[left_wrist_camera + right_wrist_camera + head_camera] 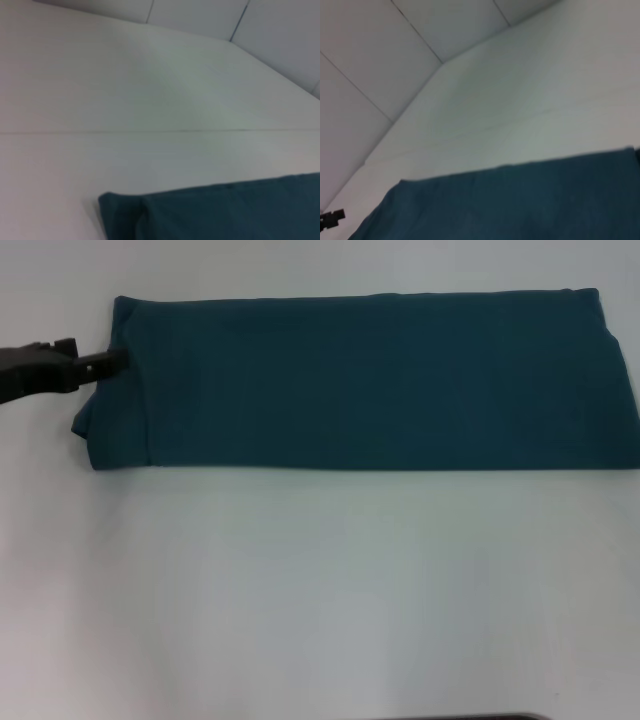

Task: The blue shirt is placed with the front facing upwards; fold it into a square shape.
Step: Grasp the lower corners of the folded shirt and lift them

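The left gripper [112, 360] reaches in from the left edge of the head view, its dark fingers pointing at the upper left corner of the blue shirt [370, 380]. The tips just overlap the cloth edge there; they are open above it, not clenched on the fabric. That position fits a grab at the short end, presumably so the end can be carried over toward the right and the strip halved.

The blue shirt lies as a long, flat band across the far part of the surface [320, 590], its long sides running left to right and its plain teal side up; no lettering shows. It has been narrowed by lengthwise folds, so what remains, by my judgement, is the crosswise fold that turns the band into a square. At the left end a small flap of cloth sticks out below the gripper, so that corner is not quite tidy. The right end reaches the picture's right edge.

The right gripper is not visible in any view.

The surface is plain white and matte, with a thin seam across it in the left wrist view, and pale panelled walls stand behind
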